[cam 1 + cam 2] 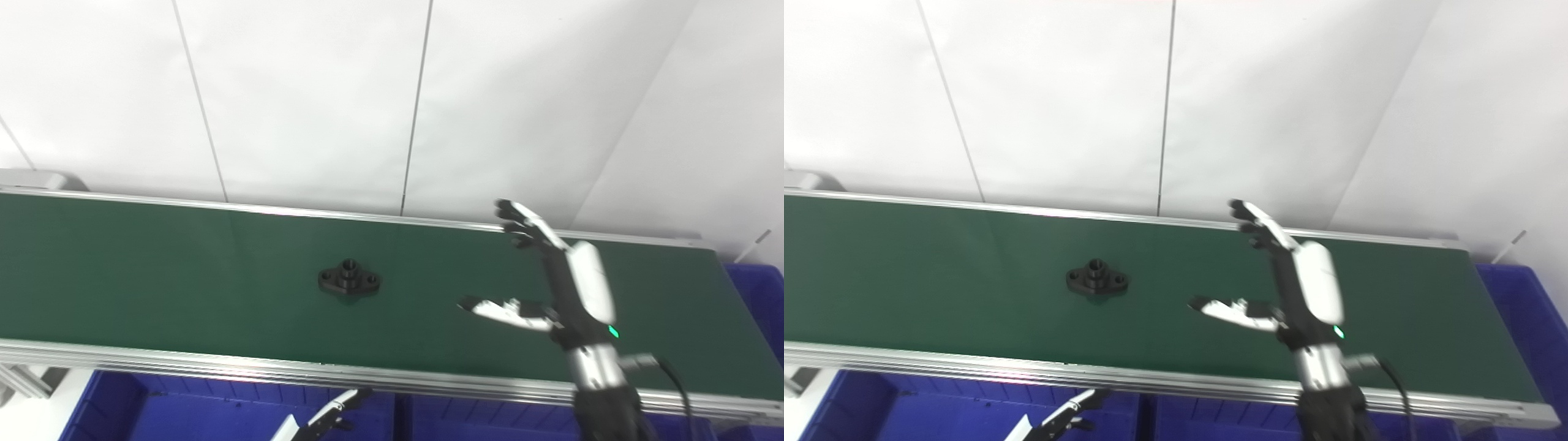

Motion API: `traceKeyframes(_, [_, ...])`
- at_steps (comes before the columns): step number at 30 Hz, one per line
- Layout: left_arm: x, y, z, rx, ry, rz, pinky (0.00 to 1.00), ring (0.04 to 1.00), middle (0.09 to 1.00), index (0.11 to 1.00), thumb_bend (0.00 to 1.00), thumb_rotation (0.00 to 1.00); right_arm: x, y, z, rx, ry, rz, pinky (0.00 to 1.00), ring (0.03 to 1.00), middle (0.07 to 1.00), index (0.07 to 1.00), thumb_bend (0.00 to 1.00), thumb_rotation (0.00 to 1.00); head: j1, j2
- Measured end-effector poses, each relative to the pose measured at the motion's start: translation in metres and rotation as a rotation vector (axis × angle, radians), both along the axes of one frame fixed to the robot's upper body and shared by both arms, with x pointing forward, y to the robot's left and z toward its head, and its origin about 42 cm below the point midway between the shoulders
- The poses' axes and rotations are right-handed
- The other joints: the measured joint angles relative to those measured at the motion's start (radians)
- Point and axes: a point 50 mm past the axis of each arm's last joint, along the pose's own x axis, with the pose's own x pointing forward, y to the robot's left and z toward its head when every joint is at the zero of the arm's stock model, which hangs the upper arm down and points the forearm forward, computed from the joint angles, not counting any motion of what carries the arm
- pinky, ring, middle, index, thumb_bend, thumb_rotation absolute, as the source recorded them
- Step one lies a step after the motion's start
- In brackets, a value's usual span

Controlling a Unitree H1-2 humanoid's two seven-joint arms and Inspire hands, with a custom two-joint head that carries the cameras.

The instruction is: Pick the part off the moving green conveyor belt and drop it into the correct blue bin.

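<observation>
While the black part (349,280) lies on the belt (184,288), the right hand (551,282) hovers nearby, fingers spread.

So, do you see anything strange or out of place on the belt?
Nothing stands out. One black part lies flat on the green belt, apart from the open right hand waiting over the belt. The left hand sits low over the blue bins.

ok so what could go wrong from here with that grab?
1. The right hand is open over the belt, apart from the black part; on a moving belt, closing at the wrong moment could miss it.
2. The part is low and flat, so fingers may slip over it.
3. The blue bins sit below the near rail; a loose hold could drop it outside them.
</observation>
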Motion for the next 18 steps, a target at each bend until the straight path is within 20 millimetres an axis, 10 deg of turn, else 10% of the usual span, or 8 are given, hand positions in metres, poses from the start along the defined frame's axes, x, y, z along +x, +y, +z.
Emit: traceKeyframes(18, [0.007, 0.009, 0.006, -0.024, 0.012, 0.007, 0.78, 0.885, 0.938, 0.906, 0.77, 0.31, 0.066, 0.040, -0.020, -0.191, 0.196, 0.050, 0.69, 0.783, 0.825, 0.840, 0.84, 0.30, -0.025, 0.089])
